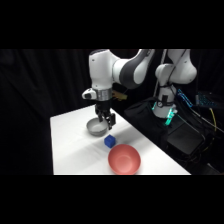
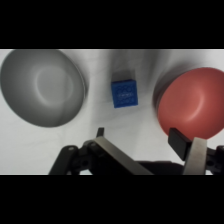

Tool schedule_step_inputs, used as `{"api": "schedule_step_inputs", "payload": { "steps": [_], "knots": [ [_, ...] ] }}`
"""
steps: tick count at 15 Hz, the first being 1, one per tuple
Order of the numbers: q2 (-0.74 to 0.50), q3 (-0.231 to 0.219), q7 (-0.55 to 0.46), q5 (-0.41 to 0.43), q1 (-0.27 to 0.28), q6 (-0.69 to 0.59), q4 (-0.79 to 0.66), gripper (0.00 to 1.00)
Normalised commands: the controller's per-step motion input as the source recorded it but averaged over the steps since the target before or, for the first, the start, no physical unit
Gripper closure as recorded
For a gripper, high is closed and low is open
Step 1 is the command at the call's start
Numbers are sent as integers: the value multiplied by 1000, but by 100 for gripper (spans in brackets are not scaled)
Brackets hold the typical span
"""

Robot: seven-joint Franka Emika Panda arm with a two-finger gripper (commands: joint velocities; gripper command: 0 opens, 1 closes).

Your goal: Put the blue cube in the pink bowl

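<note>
The blue cube [image 1: 110, 141] [image 2: 124, 93] sits on the white table between the two bowls. The pink bowl [image 1: 124, 159] [image 2: 192, 109] stands near the table's front edge, just in front of the cube, and holds nothing. My gripper [image 1: 107, 124] [image 2: 145, 140] hangs above the table, between the two bowls and a little behind and above the cube. In the wrist view its two fingers [image 2: 196, 155] stand apart with nothing between them, and the cube lies ahead of the gap.
A grey bowl [image 1: 96, 128] [image 2: 42, 87] stands behind the cube, off to one side of the gripper. The arm's base [image 1: 167, 102], cables and dark equipment [image 1: 182, 137] lie off the table's right edge. The white table [image 1: 75, 145] ends close in front of the pink bowl.
</note>
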Motion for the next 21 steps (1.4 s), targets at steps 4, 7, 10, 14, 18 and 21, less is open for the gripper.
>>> {"api": "schedule_step_inputs", "payload": {
  "steps": [4,7,10,14,18,21],
  "knots": [
    [94,41,-285,1,-63,235,-64,0],
    [57,74,-297,51,-86,221,-66,0],
    [67,90,-281,70,-99,242,-61,0],
    [58,92,-250,66,-102,262,-65,0],
    [65,64,-165,-13,-74,266,-41,0],
    [91,42,-120,-72,-62,252,-13,0]
  ]
}}
